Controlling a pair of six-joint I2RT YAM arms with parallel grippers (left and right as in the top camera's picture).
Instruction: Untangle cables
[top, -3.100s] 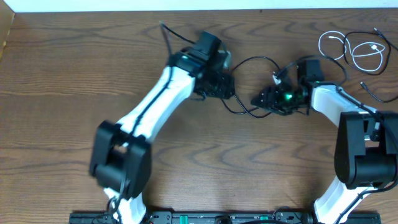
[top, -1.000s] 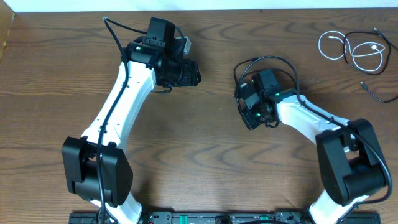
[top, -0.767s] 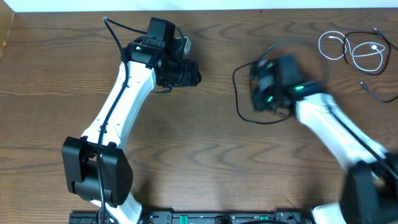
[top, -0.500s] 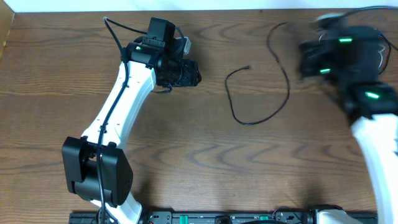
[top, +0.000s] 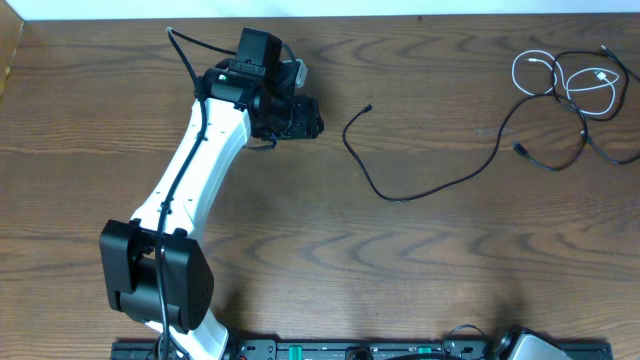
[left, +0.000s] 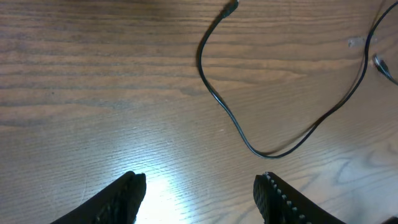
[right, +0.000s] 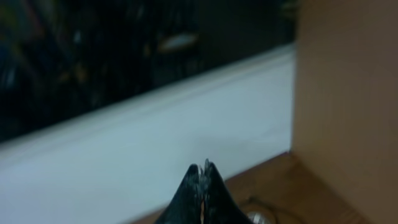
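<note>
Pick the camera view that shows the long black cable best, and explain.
Overhead: the black cable shows nearly whole, from its free plug to the tangle with the white cable. Left wrist shows only a long stretch of it and both plugs. Right wrist is blurred; no cable identifiable.

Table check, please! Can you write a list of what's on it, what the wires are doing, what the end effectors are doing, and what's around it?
Surface: brown wooden table, no spills seen.
Job's things: the black cable snakes from the middle to the far right corner. There it crosses the coiled white cable, so they are not yet apart.
Clutter: nothing seen.
End effectors: the left end effector is open, empty and above bare wood. The right end effector is shut, empty and raised off the table.
Cables: an arm wire loops off the left arm.
Surroundings: white strip past the far edge; tan panel.
</note>
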